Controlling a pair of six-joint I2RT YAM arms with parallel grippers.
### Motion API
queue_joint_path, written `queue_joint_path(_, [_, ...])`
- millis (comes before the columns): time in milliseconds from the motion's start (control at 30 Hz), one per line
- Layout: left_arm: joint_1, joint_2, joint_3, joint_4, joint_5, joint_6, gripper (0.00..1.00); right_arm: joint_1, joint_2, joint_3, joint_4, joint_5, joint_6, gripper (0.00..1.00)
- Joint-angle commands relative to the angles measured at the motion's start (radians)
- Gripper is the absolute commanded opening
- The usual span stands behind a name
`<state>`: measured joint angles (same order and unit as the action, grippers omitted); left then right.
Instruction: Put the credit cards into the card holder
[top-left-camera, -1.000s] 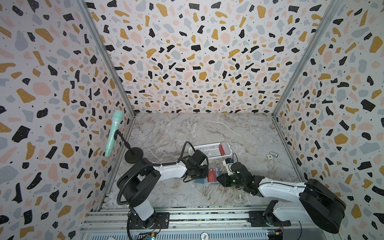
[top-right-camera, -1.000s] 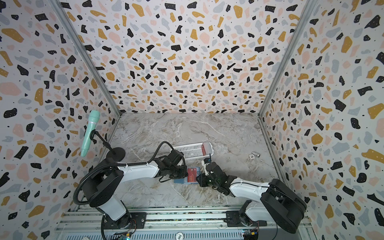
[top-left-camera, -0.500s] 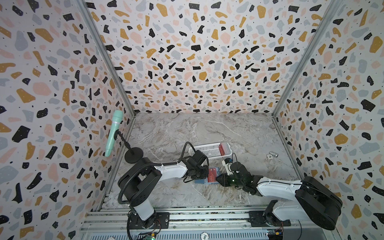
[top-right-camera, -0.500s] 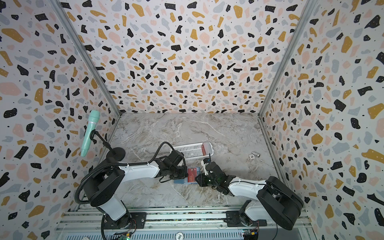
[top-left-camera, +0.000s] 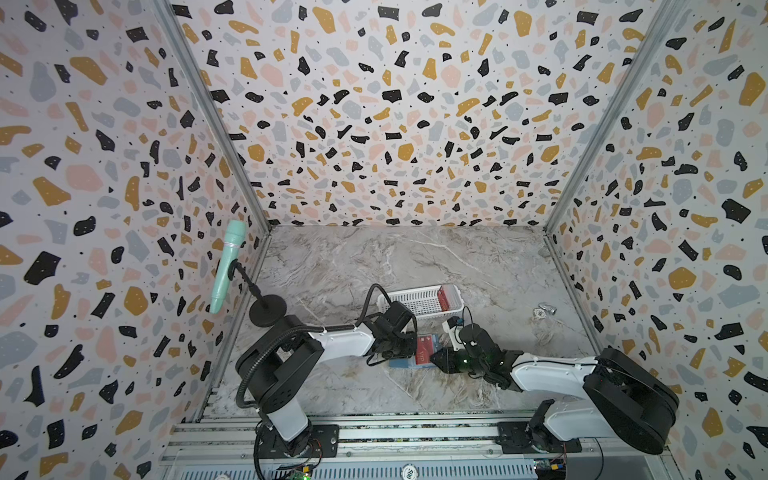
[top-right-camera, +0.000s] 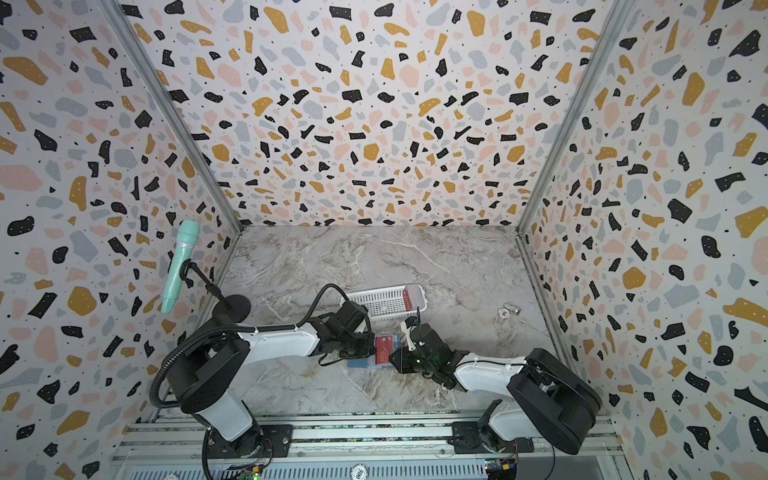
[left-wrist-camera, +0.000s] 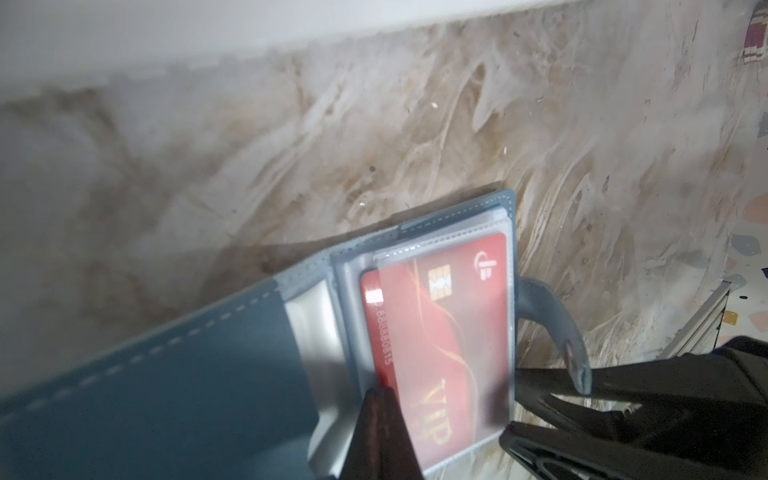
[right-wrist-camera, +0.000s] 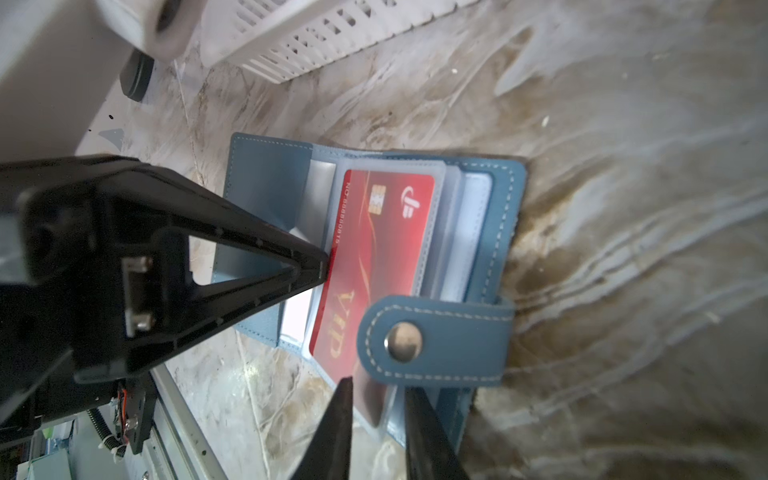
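Observation:
The blue-grey card holder (top-left-camera: 400, 364) (right-wrist-camera: 266, 174) lies open on the marble near the front. A red VIP credit card (right-wrist-camera: 374, 249) (left-wrist-camera: 449, 332) sits partway inside its top clear sleeve. My left gripper (left-wrist-camera: 380, 395) (right-wrist-camera: 324, 266) is shut, and its pointed tip touches the card's bare long edge. My right gripper (right-wrist-camera: 378, 384) (top-left-camera: 434, 358) is at the opposite side, below the snap tab (right-wrist-camera: 436, 338). Its jaws are narrowly apart and closed on the near corner of the sleeves and cover. More red credit cards (top-left-camera: 444, 298) stand in the white basket.
The white perforated basket (top-left-camera: 415, 301) stands just behind the card holder, close to the left wrist. A mint microphone (top-left-camera: 226, 266) on a black stand (top-left-camera: 268, 309) is by the left wall. Small metal bits (top-left-camera: 544, 311) lie at the right.
The right arm has edged slightly left toward the card holder. The left gripper stays at the card's edge, and the card holder has not shifted.

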<state>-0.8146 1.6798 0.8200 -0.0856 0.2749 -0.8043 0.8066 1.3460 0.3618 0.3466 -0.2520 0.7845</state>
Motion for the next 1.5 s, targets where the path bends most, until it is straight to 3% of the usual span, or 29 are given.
queue_joint_path(0, [-0.008, 0.014, -0.021, -0.006, -0.007, -0.003, 0.05, -0.004, 0.005, 0.016, 0.017, -0.014, 0.001, 0.24])
queue_joint_path(700, [-0.002, -0.038, -0.006, 0.014, 0.023, -0.018, 0.09, 0.008, -0.018, 0.069, -0.014, 0.012, -0.028, 0.20])
queue_joint_path(1100, [0.065, -0.223, -0.031, -0.017, -0.038, 0.010, 0.19, 0.061, 0.020, 0.161, -0.086, 0.061, -0.045, 0.24])
queue_joint_path(1300, [0.132, -0.344, -0.102, 0.020, -0.057, 0.011, 0.24, 0.101, 0.059, 0.234, -0.117, 0.073, -0.051, 0.34])
queue_joint_path(1467, [0.168, -0.411, -0.166, 0.070, -0.053, -0.005, 0.27, 0.140, 0.113, 0.303, -0.130, 0.073, -0.059, 0.36])
